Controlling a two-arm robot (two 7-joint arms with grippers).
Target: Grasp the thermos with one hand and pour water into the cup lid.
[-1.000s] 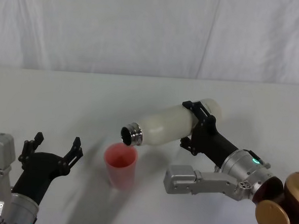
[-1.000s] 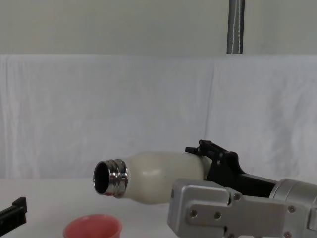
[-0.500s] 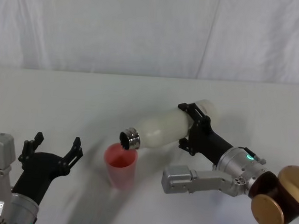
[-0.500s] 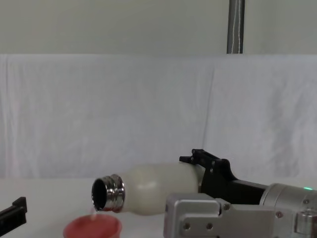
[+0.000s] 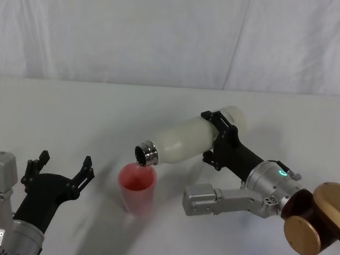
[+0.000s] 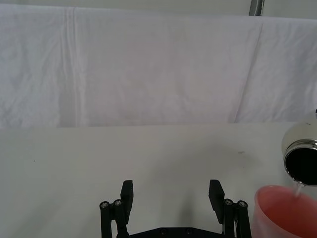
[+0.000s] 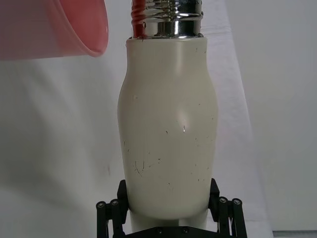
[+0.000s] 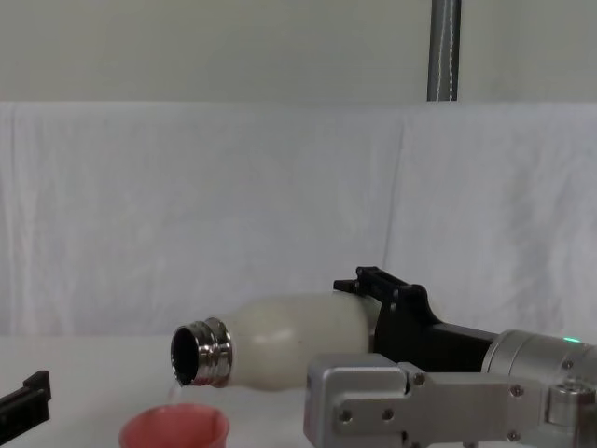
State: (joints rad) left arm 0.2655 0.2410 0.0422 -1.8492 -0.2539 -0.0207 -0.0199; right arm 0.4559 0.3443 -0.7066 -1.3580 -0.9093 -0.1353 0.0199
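We start with the counter point(image 5: 73, 110): one, backed by white cloth, carrying the cup and leaving room around it for both arms to work.

One thermos point(image 5: 186, 142), cream-white with a steel neck. We see it held off the counter, tipped nearly level with the mouth angled down and toward the robot's left. We judge it is held that way so the water runs out over the cup; the left wrist view shows a thin stream falling from the dark mouth to the pink rim. The mouth sits just above and behind the cup's opening, not touching it.

Two hands. The right hand point(image 5: 220, 141) is clamped around the thermos at its base end, a black finger point(image 7: 113, 212) on each side of the body. We think gripping far from the neck keeps the fingers out of the pour and leaves the mouth free over the cup. The left hand point(image 5: 60, 168) hangs low over the counter at the robot's left, near the cup but apart from it, its fingers spread wide and holding nothing; we read it as parked, since the task calls for one hand only.

One cup lid, pink, standing upright on the counter between the two hands, directly under the thermos mouth to catch the water. How full it is, we cannot tell.
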